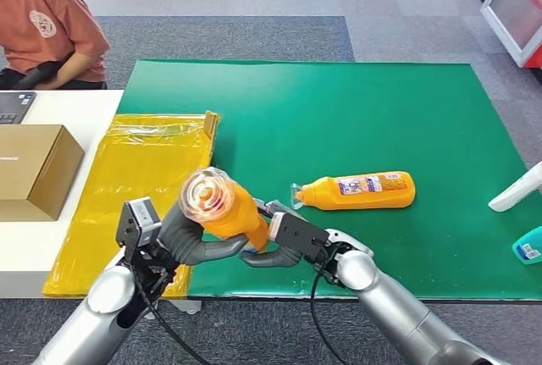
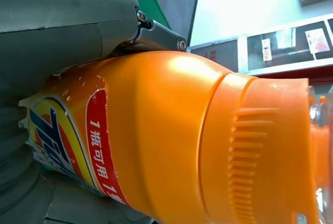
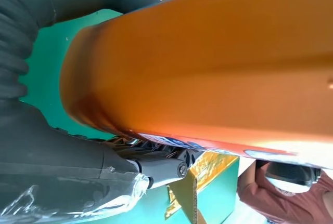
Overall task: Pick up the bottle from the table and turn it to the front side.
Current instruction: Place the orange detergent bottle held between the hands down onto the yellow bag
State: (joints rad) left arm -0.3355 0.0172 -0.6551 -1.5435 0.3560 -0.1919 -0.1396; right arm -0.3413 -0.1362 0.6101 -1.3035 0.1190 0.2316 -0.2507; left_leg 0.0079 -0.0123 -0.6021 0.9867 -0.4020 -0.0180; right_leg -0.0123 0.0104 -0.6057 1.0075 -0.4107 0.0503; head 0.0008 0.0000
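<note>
head view placed the scene in order from the left edge: a cardboard box on a white table, with a person seated in the upper left corner, then a piece of cardboard covered in yellow tape lying across the seam onto the green mat. low and left of centre, the left hand was wrapped around the body of the orange bottle, which was lifted off the mat with its clear cap pointing toward the camera. just right of it, the right hand reached in at the bottle's base, fingers curled against it. a second orange bottle lay on its side at centre right, and a white and a teal object sat at the right edge.

the risk, as i judged it, was a slip during the turn: both hands shared one smooth plastic body, so if one let go before the other had firm purchase, the bottle could roll or drop to the mat.

left wrist view showed what the head view could not: the label with its red band, close under the left hand's grey thumb, and the ribbed orange collar.

right wrist view showed the plain orange side of the bottle, held between the right hand's dark fingers.
</note>
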